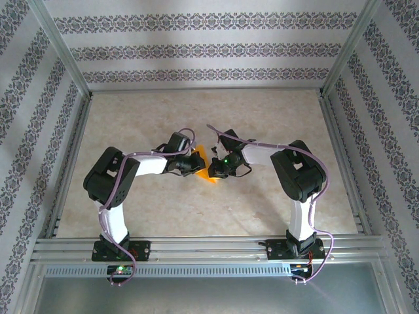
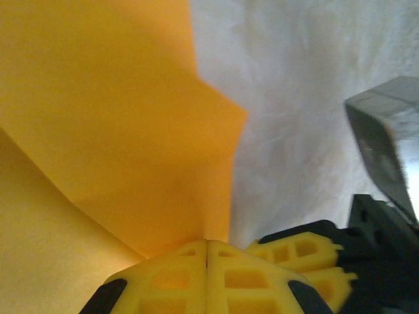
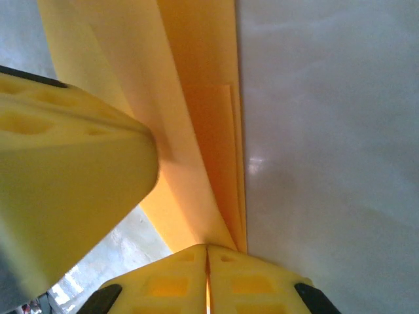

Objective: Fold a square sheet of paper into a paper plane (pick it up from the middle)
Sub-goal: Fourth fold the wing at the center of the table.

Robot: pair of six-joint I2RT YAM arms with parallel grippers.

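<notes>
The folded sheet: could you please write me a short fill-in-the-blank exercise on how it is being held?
The square sheet of paper is ___ in colour.
The left gripper is ___ against it.
The number of grippers pinching it, counting the right gripper, is ___.
Missing words: orange; shut; one.

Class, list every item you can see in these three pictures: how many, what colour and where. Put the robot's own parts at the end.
paper sheet: one, bright orange, partly folded, at the middle of the table between the two end effectors
table: one, pale mottled beige, beneath everything
walls: three, white with grey patterned bands, at left, back and right
frame rails: several, silver metal, along the near edge and up the corners
arms: two, black and white, left arm and right arm, based on the near rail and bent inward
end effectors: two, yellow pads, left end effector and right end effector, both shut, only the right one gripping the paper sheet
</notes>
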